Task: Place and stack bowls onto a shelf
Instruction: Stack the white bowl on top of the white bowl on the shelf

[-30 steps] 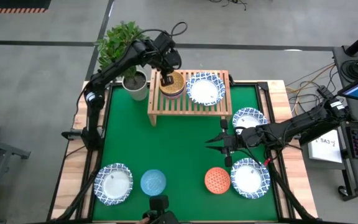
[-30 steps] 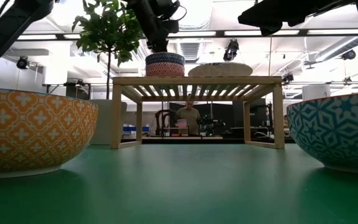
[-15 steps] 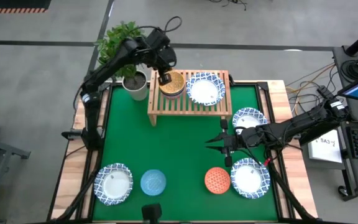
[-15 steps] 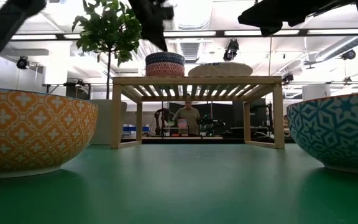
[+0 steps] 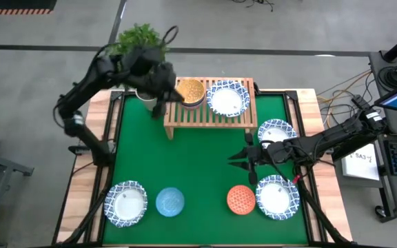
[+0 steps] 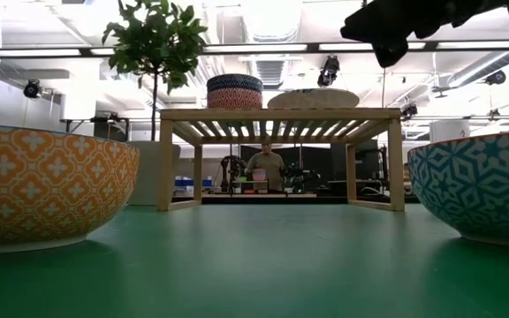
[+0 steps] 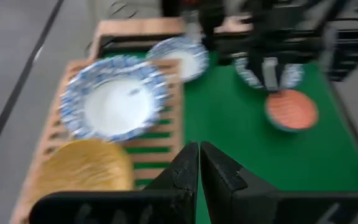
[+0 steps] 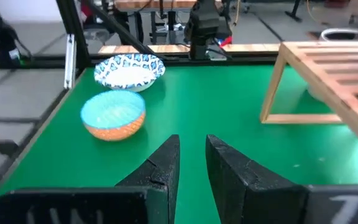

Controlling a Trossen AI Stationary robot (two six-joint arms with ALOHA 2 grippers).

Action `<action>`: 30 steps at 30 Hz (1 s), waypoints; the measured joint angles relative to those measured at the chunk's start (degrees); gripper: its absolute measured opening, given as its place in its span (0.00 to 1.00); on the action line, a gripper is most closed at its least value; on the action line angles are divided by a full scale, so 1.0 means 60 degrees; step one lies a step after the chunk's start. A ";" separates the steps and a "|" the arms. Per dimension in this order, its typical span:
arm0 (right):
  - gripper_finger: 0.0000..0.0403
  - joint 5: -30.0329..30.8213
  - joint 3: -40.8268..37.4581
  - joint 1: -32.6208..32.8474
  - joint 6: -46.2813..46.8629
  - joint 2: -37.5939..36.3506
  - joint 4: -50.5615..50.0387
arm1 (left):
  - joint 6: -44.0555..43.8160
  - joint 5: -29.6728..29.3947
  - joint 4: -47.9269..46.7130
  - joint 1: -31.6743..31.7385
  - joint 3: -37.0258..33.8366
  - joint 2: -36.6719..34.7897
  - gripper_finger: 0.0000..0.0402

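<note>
The light-wood shelf (image 5: 209,105) stands at the table's far side. On its slats rest a yellow-orange bowl nested in a blue-patterned bowl (image 5: 190,91) and a wide white bowl (image 5: 227,98); both also show in the low view, the stack (image 6: 234,91) and the wide bowl (image 6: 312,99). My left gripper (image 5: 158,93) is shut and empty, above the shelf's left end by the plant pot. My right gripper (image 5: 243,157) is open and empty, above the green mat right of centre. A wide bowl (image 5: 276,131), an orange-red bowl (image 5: 240,198) and another wide bowl (image 5: 277,196) rest on the mat near it.
A wide bowl (image 5: 125,203) and a light blue bowl (image 5: 170,202) rest at the near left. The potted plant (image 5: 138,40) stands at the far left corner. There is bare green mat (image 5: 191,162) between the shelf and the near bowls. A person shows far behind the shelf (image 6: 266,168).
My left gripper has risen off the stacked small bowls on the shelf and is now above the shelf's left end. The stacked bowls stay on the shelf.
</note>
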 joint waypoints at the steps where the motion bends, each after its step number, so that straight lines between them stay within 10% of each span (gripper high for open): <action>1: 0.17 -0.0003 0.0000 0.0030 0.0170 0.0000 -0.0001 | -0.0055 0.0002 0.0221 -0.0296 -0.0386 -0.0302 0.00; 11: 0.17 -0.0003 0.0565 0.0435 0.1705 0.0000 -0.0506 | -0.2119 -0.0070 0.4747 -0.3122 -0.6330 -0.4003 0.00; 22: 0.17 0.0555 0.3319 0.0431 0.5369 0.0675 -0.7724 | -0.3698 -0.4659 0.6593 -0.5905 -1.0161 -0.6352 0.00; 30: 0.17 0.0061 0.4462 0.0428 0.8057 0.1262 -1.2680 | -0.4257 -0.5186 0.7530 -0.6385 -1.1382 -0.6745 0.00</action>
